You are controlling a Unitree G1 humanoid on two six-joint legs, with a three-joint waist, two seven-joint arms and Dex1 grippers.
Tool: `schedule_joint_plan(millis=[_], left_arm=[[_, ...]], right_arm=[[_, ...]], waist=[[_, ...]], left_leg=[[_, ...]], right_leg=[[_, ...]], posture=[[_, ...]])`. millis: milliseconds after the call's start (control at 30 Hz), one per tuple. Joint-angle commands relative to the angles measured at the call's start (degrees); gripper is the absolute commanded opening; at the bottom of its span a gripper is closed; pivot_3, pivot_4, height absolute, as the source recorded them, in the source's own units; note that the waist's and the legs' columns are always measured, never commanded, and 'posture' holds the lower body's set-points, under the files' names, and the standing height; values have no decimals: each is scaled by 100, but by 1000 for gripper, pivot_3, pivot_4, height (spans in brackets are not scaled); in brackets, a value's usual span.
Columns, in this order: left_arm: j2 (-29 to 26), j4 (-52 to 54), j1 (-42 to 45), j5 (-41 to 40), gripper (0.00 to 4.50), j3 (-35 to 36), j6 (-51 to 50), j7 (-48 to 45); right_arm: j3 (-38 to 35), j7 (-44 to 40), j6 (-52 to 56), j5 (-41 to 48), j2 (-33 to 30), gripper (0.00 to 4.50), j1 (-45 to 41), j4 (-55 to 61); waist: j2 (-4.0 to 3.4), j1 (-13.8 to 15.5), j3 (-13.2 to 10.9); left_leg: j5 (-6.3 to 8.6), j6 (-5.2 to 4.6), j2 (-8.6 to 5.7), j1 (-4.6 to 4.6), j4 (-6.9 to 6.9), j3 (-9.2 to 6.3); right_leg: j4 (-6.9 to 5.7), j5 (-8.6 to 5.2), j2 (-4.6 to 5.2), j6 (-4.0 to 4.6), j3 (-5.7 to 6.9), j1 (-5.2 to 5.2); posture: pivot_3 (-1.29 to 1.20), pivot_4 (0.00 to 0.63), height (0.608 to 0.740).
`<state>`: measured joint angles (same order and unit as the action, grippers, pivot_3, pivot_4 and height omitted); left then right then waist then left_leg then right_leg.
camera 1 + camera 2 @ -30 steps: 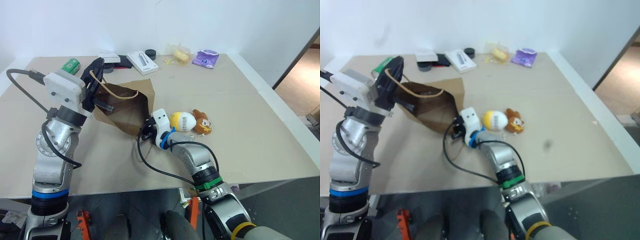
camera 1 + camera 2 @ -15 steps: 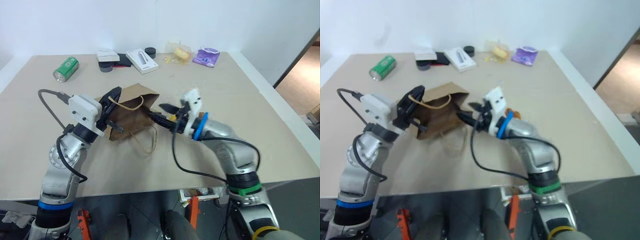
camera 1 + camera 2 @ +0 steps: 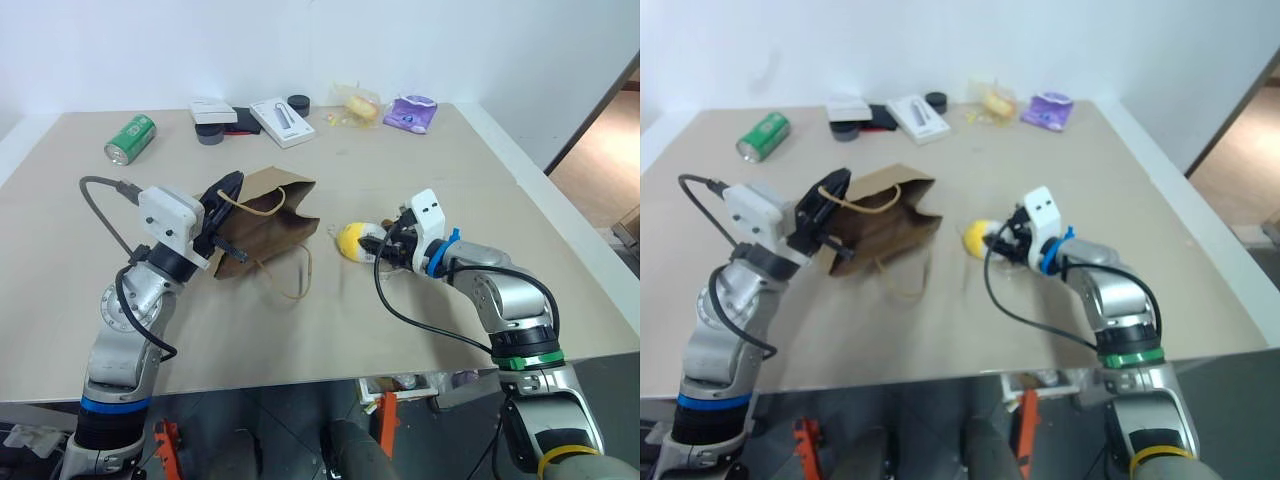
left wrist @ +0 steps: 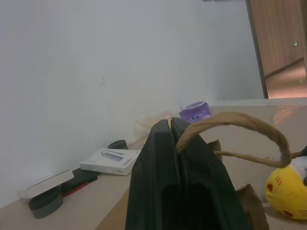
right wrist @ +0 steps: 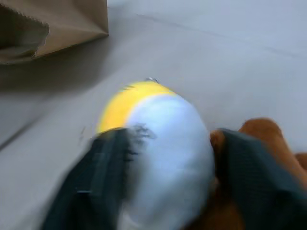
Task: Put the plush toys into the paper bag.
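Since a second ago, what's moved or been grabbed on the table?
The right end effector left the paper bag and swung right to the yellow-and-white egg plush; its fingers now straddle the toy, with the brown animal plush just behind. The bag came down from its raised tilt and now rests on the table. The left end effector is still shut on the bag's cord handle. The clutter at the back is unchanged.

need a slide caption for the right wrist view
Black jaws straddle the yellow-and-white egg-shaped plush toy, brown plush animal beside it, brown paper bag beyond.

Brown toy [image 5: 261, 143] behind blurred egg toy [image 5: 158, 143]
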<state>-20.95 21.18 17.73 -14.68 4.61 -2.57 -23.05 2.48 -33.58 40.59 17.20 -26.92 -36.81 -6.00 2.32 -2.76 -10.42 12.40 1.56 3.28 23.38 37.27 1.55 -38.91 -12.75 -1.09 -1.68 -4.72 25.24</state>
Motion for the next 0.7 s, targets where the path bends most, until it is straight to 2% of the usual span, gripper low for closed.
schedule_joint_plan(millis=[33,100,133,267,400,700], left_arm=[[-5,96,108,-79,0,134,33,12],[-1,113,112,-87,0,139,15,23],[0,120,114,-97,0,145,3,30],[2,126,119,-137,0,161,-46,56],[17,127,132,-169,0,172,-78,81],[57,30,265,-190,0,185,-135,128]], right_arm=[[-65,-92,2,51,20,1262,-59,136],[-143,-151,16,100,-18,280,-45,258],[-212,-199,-54,146,-28,29,-44,331],[-826,-662,41,1182,100,29,-82,1272],[-939,-596,427,1797,223,29,-102,1931],[-668,-175,642,1935,481,29,-130,2229]], waist=[[0,0,0],[0,0,0],[0,0,0],[-8,-1,-10],[-8,-3,-10],[-8,-1,-10]], left_leg=[[0,0,-1,1,0,1],[0,0,-4,2,1,2],[0,0,-4,2,1,2],[0,0,-5,4,1,1],[1,-2,-1,3,-4,-3],[1,-2,-7,5,0,-1]], right_leg=[[0,0,1,-1,-1,0],[2,-1,3,-2,-2,0],[2,-1,4,-3,-2,0],[3,-1,4,-3,-1,2],[3,-2,2,-4,4,1],[5,-2,6,-4,0,0]], posture=[[0,150,740],[0,150,740],[0,150,740],[0,150,740],[0,150,740],[0,150,740]])
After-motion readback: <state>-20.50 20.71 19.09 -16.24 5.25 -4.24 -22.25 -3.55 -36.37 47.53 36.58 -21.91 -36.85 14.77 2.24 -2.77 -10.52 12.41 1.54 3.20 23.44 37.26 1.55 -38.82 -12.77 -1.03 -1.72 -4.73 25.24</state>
